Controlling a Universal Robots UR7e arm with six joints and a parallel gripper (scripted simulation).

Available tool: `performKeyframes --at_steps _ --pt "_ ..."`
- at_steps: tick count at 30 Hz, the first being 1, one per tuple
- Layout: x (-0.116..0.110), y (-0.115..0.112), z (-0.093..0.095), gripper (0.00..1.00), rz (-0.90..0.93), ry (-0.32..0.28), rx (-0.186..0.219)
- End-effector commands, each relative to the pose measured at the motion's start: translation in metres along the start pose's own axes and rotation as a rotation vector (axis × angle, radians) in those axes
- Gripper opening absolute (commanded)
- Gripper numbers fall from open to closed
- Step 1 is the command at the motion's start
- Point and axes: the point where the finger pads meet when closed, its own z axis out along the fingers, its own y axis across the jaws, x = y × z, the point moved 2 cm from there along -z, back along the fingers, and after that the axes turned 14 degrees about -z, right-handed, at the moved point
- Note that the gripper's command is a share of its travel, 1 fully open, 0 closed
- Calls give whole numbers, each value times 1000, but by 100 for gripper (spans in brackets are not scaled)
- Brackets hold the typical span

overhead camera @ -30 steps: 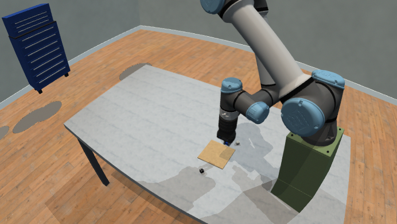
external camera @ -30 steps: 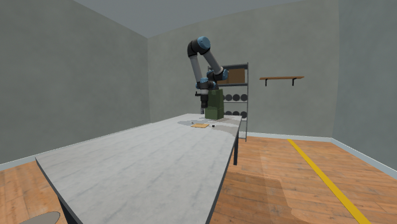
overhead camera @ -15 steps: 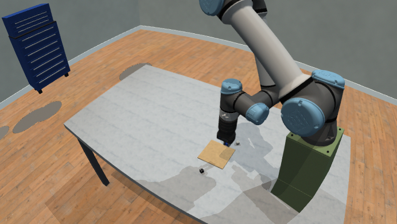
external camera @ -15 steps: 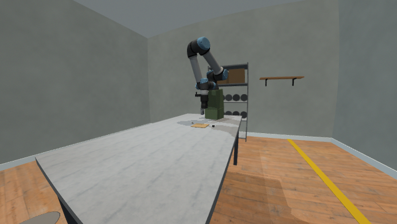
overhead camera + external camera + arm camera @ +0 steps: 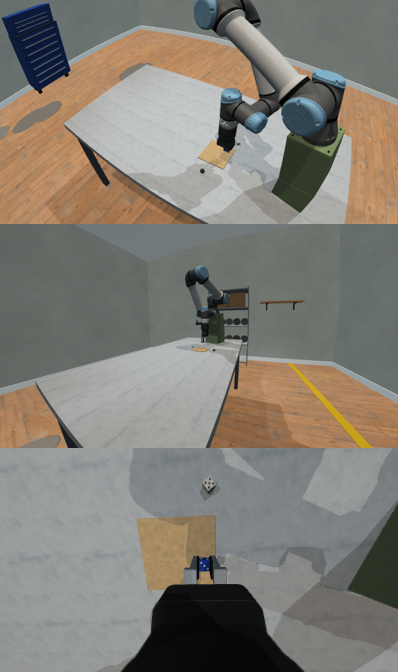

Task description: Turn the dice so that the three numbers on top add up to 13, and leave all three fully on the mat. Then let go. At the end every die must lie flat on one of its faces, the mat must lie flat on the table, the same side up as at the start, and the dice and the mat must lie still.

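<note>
The gripper (image 5: 205, 569) is clamped on the blue die (image 5: 204, 565) and hangs over the mat's (image 5: 212, 155) edge nearest the pedestal (image 5: 302, 175); the step in hand looks like setting this die down on the mat; it would go best lowered straight, well inside the mat's border, with the wanted face level, the fingers parting only once the die rests flat; a drop from height could let it tumble. The white die (image 5: 238, 142) lies on the desk just off the mat, toward the pedestal; the black die (image 5: 202, 170) lies off the mat toward the desk's near edge; the black die's pips are too small to read. The forearm reaches out from the pedestal and the wrist points straight down.
</note>
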Motion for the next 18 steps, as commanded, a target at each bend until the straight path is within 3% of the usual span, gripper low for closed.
performKeyframes --at_steps 1,8,18 --pt "0 -1 17 34 0 1 1" --pt "1 -1 41 34 0 1 1" --pt "1 -1 49 34 0 1 1"
